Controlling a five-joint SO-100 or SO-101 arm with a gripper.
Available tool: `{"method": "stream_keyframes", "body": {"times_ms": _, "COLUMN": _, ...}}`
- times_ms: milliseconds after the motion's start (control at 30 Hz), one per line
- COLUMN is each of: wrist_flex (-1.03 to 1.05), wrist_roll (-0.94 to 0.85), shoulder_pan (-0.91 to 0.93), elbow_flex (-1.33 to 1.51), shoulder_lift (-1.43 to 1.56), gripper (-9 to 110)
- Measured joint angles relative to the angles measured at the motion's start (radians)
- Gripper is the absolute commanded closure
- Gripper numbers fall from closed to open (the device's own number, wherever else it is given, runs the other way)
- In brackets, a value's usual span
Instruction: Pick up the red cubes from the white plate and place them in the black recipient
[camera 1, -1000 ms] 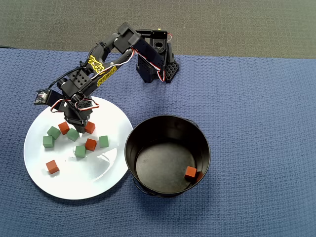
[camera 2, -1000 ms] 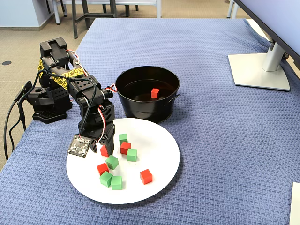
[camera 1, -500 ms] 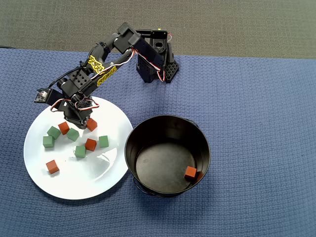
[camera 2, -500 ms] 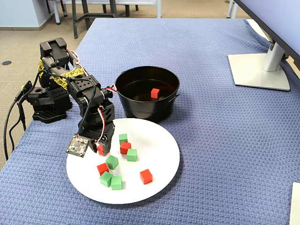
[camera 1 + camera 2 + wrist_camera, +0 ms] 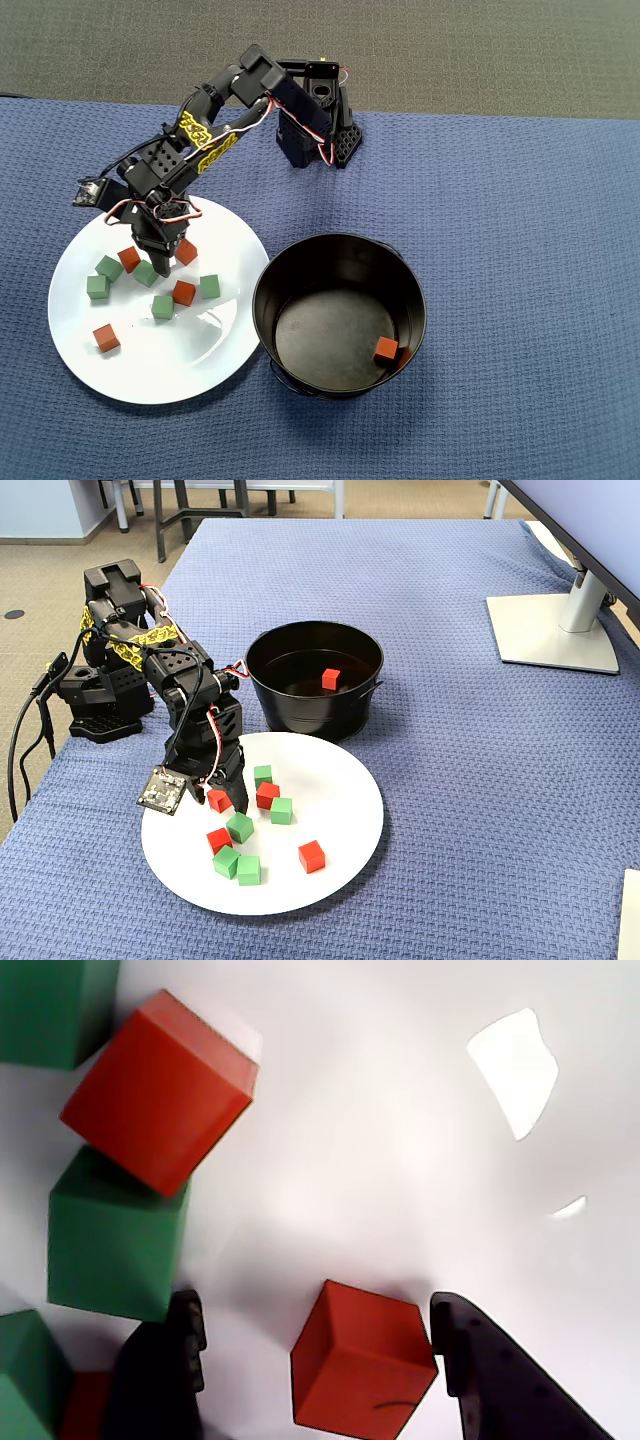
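The white plate [image 5: 170,362] [image 5: 340,800] holds several red cubes and green cubes. My gripper [image 5: 172,257] [image 5: 225,796] [image 5: 316,1308] is down on the plate's rim side nearest the arm base and stands open. One red cube [image 5: 365,1360] [image 5: 185,251] [image 5: 218,800] lies between the jaws. It touches the right finger [image 5: 480,1370], and a clear gap separates it from the left finger [image 5: 165,1370]. Other red cubes [image 5: 184,292] [image 5: 129,259] [image 5: 105,337] lie loose on the plate. The black recipient [image 5: 262,300] [image 5: 310,715] holds one red cube [image 5: 386,349] [image 5: 330,679].
Green cubes [image 5: 209,286] [image 5: 97,287] [image 5: 118,1230] crowd close round the gripper, one right beside the left finger. The arm base [image 5: 315,125] stands at the blue cloth's far edge. In the fixed view, a monitor foot [image 5: 555,630] stands at the right.
The red cube slid a little toward the plate's rim. The jaws have since spread wider, and one finger now reaches over a green cube.
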Motion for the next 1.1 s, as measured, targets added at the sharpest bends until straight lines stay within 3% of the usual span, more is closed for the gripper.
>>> {"method": "stream_keyframes", "body": {"times_ms": 1100, "wrist_flex": -0.051, "wrist_roll": 0.021, "shoulder_pan": -0.103, "elbow_flex": 0.123, "shoulder_lift": 0.101, "gripper": 90}}
